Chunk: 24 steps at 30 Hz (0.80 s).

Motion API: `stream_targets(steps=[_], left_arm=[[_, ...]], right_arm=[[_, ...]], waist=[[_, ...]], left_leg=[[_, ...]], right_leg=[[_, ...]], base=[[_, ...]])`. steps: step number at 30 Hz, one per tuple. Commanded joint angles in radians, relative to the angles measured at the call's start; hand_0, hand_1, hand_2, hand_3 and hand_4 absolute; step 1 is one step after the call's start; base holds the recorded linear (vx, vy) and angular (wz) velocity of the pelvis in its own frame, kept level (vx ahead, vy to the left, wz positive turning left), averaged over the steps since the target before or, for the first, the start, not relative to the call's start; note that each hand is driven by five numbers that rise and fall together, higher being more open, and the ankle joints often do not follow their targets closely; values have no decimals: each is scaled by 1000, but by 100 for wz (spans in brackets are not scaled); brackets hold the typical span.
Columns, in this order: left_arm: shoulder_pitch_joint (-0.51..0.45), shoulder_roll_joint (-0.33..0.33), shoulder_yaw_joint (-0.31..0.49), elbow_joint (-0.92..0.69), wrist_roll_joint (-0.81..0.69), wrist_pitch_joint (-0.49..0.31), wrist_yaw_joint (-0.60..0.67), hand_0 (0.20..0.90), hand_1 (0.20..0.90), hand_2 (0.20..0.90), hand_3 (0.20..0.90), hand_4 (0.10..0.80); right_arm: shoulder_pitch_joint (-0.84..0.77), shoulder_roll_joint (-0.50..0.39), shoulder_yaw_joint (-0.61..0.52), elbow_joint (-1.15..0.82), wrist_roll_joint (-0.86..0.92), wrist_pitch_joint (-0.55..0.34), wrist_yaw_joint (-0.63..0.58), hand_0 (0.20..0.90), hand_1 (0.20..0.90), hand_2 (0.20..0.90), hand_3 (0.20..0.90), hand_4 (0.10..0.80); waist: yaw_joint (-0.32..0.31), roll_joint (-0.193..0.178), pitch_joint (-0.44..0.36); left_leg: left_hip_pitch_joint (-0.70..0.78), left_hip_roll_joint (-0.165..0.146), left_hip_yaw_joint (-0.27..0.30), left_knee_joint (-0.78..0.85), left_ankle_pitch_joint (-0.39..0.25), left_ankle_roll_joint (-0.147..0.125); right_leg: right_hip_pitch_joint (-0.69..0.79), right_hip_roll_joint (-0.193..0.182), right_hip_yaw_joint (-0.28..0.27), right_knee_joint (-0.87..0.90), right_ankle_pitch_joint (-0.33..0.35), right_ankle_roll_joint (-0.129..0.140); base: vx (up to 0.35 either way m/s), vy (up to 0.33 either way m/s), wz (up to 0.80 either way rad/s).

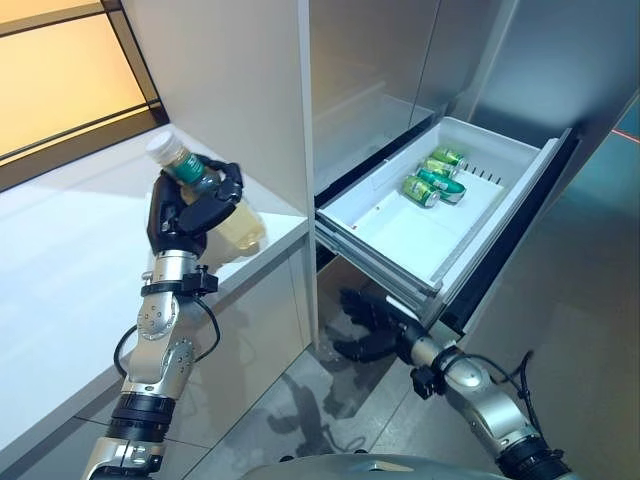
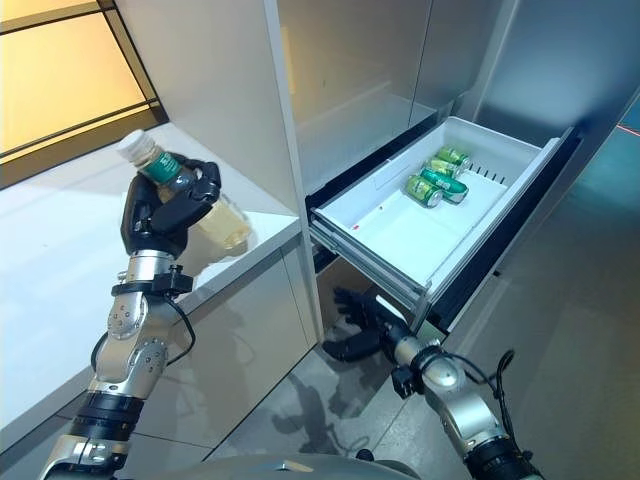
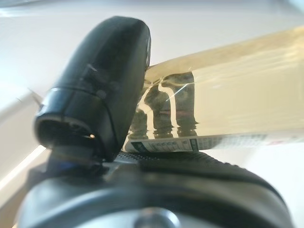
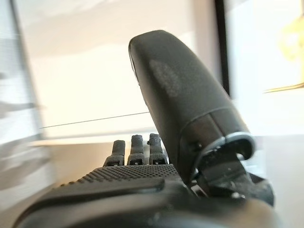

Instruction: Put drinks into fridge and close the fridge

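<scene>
So the setting is a white counter (image 1: 70, 260) running along the left under a window, with a tall pale cabinet panel (image 1: 235, 90) standing at its end. Right of that panel is the fridge, and its white drawer (image 1: 400, 235) is pulled out over a grey tiled floor (image 1: 570, 330). Four green cans (image 1: 437, 177) lie on their sides in the far corner of the drawer, bunched close together; the rest of the drawer bottom is bare.

The left hand (image 1: 190, 205) is raised above the counter's front edge with its fingers and thumb wrapped round a clear bottle (image 1: 230, 225) of yellowish drink. The bottle sits tilted, white cap pointing up and to the left, just beside the cabinet panel. The wrist view shows the thumb pressed against the bottle's side.

The right hand (image 1: 365, 320) hangs low, below the drawer's front corner and above the floor, fingers spread loose and holding nothing.

Between the bottle and the drawer stands the panel's edge; the space above the drawer is unobstructed.
</scene>
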Motion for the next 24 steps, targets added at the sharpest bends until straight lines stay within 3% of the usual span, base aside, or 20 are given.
stream_targets(steps=[1, 8, 16, 24], left_arm=[[-217, 67, -1, -185, -93, -152, -147, 300, 300, 300, 200, 100], [-227, 92, -18, -247, -179, -47, -267, 300, 300, 300, 200, 100], [-269, 107, -96, -251, -113, 47, -260, 300, 300, 300, 200, 100], [-322, 131, -187, -182, -24, 58, -203, 300, 300, 300, 200, 100]], right_arm=[[-194, -10, -121, -186, 166, -27, 26, 900, 900, 900, 900, 800], [-255, -65, -194, -300, 302, 32, 79, 900, 900, 900, 900, 800], [-305, -108, -186, -377, 407, 98, 144, 900, 900, 900, 900, 800], [-349, -158, -107, -363, 368, 172, 207, 900, 900, 900, 900, 800]], waist=[[-7, -12, -55], [-10, -18, -69], [-26, -26, -74], [-38, -31, -80]], left_leg=[[-25, -36, -75, 1, -56, 29], [-27, -33, -60, 1, -59, 28], [-19, -30, -35, 1, -63, 29], [-17, -27, -16, 1, -63, 27]], right_leg=[[-10, -43, -19, 58, -30, 81], [-10, -42, -12, 50, -26, 84], [-10, -44, -3, 43, -17, 86], [-12, -45, 3, 38, -9, 87]], base=[[-44, -6, -2], [-6, -1, 0], [-6, 0, -1], [-3, 0, 0]])
